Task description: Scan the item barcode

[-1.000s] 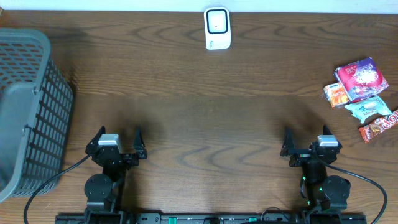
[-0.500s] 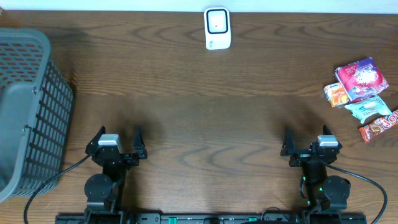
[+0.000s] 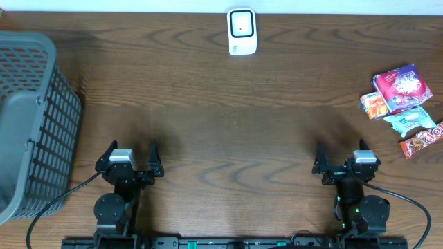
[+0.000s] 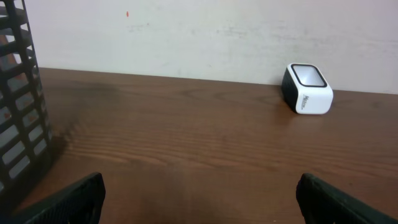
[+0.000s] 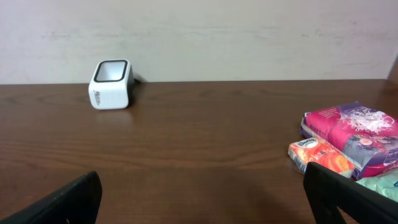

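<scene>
A white barcode scanner (image 3: 242,31) with a dark window stands at the table's far edge; it also shows in the left wrist view (image 4: 306,89) and the right wrist view (image 5: 111,84). Several packaged items lie in a cluster at the right: a magenta pack (image 3: 402,86) (image 5: 350,129), an orange pack (image 3: 374,105) (image 5: 320,155), a pale teal pack (image 3: 410,121) and a red-brown bar (image 3: 422,140). My left gripper (image 3: 131,158) (image 4: 200,198) and right gripper (image 3: 341,158) (image 5: 206,198) both stand open and empty near the front edge.
A grey plastic basket (image 3: 31,117) with slotted walls stands at the left edge of the table; its side shows in the left wrist view (image 4: 18,106). A pale wall runs behind the table.
</scene>
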`<control>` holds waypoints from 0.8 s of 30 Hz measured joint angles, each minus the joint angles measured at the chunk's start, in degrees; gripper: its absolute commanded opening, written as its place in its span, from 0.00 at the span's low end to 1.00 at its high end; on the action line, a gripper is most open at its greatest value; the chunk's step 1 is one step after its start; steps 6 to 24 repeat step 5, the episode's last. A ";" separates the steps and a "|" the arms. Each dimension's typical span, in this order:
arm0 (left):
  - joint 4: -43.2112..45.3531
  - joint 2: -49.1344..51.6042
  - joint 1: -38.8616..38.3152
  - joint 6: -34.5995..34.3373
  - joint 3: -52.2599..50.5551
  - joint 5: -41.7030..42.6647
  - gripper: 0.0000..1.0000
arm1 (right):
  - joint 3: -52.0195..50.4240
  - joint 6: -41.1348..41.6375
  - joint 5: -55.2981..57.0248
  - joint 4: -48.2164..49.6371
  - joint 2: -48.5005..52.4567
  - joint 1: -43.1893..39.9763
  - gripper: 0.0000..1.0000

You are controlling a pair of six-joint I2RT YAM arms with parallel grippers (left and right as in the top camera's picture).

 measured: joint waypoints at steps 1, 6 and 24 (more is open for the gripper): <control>0.00 0.00 0.00 0.00 0.00 0.00 0.98 | 0.00 0.00 0.00 0.00 0.00 0.00 0.99; 0.00 0.00 0.00 -0.02 0.00 0.00 0.98 | 0.00 0.00 0.00 0.00 0.00 0.00 0.99; 0.00 0.00 0.00 -0.02 0.00 0.00 0.98 | 0.00 0.00 0.00 0.00 0.00 0.00 0.99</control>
